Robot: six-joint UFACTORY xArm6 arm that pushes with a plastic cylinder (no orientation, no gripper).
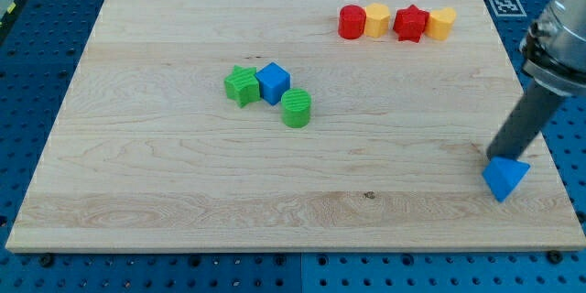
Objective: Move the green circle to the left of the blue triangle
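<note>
The green circle (296,108) stands near the board's middle, touching the lower right of a blue cube (273,82). The blue triangle (505,178) lies near the board's lower right edge, far to the right of the green circle. My rod comes down from the view's right edge, and my tip (495,157) rests right at the top left of the blue triangle, touching or almost touching it.
A green star (242,85) sits against the blue cube's left. At the top right is a row of a red cylinder (352,22), a yellow block (377,19), a red star (411,24) and a yellow block (441,23). The wooden board (165,174) lies on a blue perforated table.
</note>
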